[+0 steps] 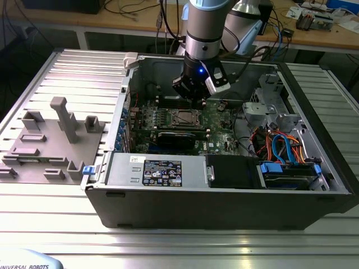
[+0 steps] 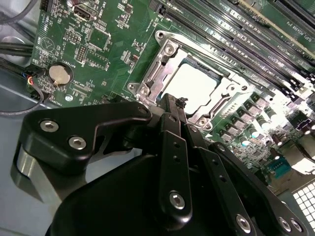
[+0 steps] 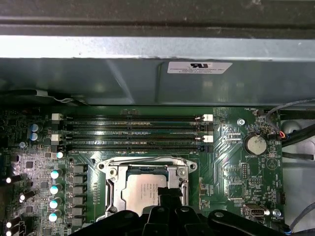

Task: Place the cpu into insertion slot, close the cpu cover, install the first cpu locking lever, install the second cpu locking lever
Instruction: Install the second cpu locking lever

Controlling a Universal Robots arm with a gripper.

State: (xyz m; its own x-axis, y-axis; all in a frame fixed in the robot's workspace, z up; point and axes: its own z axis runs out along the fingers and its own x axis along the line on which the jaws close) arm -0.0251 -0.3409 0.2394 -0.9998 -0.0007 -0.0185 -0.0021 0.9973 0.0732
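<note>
Hand: the hand (image 2: 172, 105) hangs just above the socket inside the open case (image 1: 224, 196); its black fingers (image 3: 167, 196) meet at the tips, narrow, with nothing seen between them.
Cpu: the cpu (image 2: 194, 86) lies flat in the slot (image 1: 185, 117), its silver top showing in both wrist views (image 3: 145, 189).
Cover: the cover (image 2: 162, 59) lies down around the cpu, framing it.
Levers: too hidden by the fingers to tell.
Board: the green board (image 3: 236, 167) carries long memory slots (image 3: 133, 132) beside the socket and a coin cell (image 3: 256, 144) near its edge.
Counter: the counter (image 1: 67, 61) of ribbed metal holds the case and a grey fixture (image 1: 53, 143) at the exterior view's left.
</note>
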